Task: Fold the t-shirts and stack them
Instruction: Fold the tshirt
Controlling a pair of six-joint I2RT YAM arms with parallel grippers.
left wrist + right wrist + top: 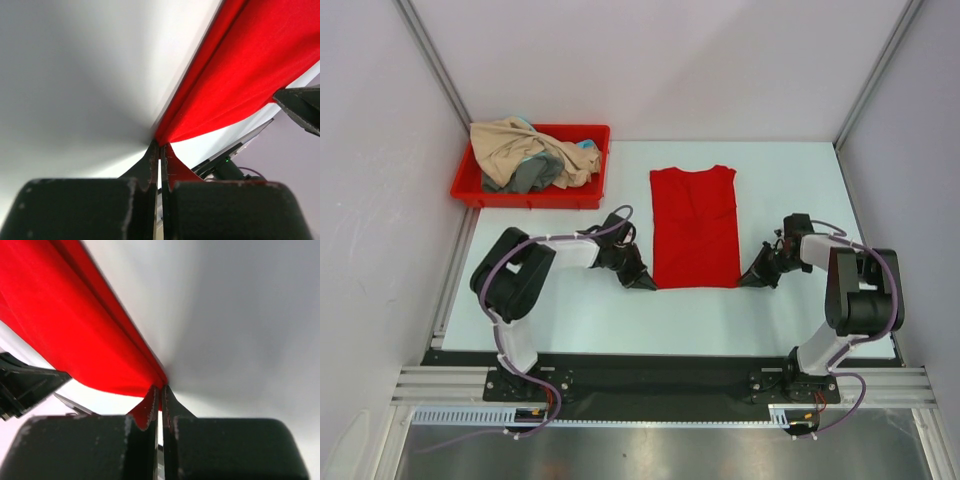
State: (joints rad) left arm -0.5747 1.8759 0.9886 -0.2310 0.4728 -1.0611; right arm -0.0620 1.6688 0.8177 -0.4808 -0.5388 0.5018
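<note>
- So far, the red shirt (694,228) lies mid-table, apparently side-folded into a strip.
- Left gripper (645,284) and right gripper (750,281) pinch its near corners.
- Other shirts (532,155) wait crumpled in the tray (465,190); nothing stacked.

Two robot arms are bolted to a black base plate along the near edge of the worktop. The left arm (525,275) and the right arm (845,290) look alike: white link shells, chunky black joint housings, and a thin purplish-grey cable looping from base to wrist. Each ends in a black hand, the left hand (645,284) and the right hand (750,281). In the wrist views, the fingers (150,167) are matte black, tapering to points, with scuffed, pale-flecked edges.
</note>
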